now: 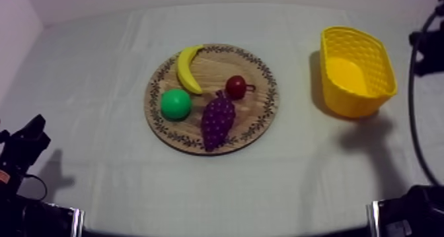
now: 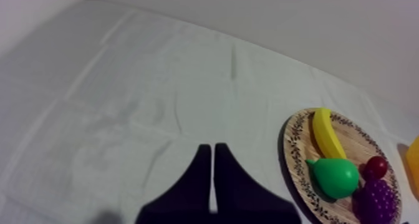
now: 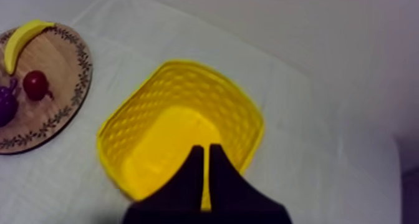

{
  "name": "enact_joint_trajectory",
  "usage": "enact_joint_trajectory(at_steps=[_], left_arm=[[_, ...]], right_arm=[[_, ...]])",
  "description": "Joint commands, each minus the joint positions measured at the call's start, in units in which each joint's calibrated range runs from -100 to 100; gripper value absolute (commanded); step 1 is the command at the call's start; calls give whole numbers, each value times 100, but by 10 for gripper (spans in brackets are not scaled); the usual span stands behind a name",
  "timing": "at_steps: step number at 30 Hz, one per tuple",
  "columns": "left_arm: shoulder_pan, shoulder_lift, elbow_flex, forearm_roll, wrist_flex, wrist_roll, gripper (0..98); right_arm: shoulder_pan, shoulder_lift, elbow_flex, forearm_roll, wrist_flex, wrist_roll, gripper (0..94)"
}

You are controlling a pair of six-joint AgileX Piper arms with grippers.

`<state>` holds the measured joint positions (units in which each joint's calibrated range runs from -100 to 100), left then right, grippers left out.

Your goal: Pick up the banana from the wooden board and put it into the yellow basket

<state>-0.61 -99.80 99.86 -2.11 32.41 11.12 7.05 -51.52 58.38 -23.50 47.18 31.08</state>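
In the left wrist view the round wooden board with a patterned rim (image 2: 298, 145) is cut by the frame edge. So are the purple bunch of toy grapes (image 2: 374, 201) and the yellow plastic basket (image 2: 413, 167), a mere sliver. In the right wrist view the right gripper (image 3: 206, 149) hides part of the basket's near wall.

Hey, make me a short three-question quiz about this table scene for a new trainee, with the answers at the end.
1. True or false: the banana lies on the wooden board.
2. Which gripper is over the yellow basket? A) left B) right C) neither
3. How many toy fruits lie on the board?
Key: 1 true. 2 B: the right gripper, shut on nothing. 3 four: banana, pear, grapes, small red fruit.
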Motion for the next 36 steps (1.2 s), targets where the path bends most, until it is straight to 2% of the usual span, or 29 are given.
enact_joint_trajectory(at_steps=[1,5,11,13,17,23,28,32,36], left_arm=[[0,-3,3,-2,0,-1,1],[0,-3,3,-2,0,-1,1],[0,-3,3,-2,0,-1,1],[0,-3,3,-2,0,-1,1],[0,-3,3,-2,0,-1,1],[0,-3,3,-2,0,-1,1],[0,-3,3,-2,0,-1,1],[0,-3,3,-2,0,0,1],[0,-3,3,-2,0,1,1]], right_arm=[[-324,961,-1638,637,65,-1103,7],[-792,1850,-2585,1405,0,-1975,7],[-1756,2768,-3091,2776,-251,-3381,7],[-2037,3031,-3167,3084,-269,-3730,7],[-2533,3581,-3351,3486,-198,-4245,7],[-3235,4436,-3895,3934,220,-4928,7],[-3765,5175,-4760,4132,941,-5398,7],[-4078,5745,-5513,4083,1418,-5537,7],[-4208,6278,-6206,3832,1713,-5468,6]])
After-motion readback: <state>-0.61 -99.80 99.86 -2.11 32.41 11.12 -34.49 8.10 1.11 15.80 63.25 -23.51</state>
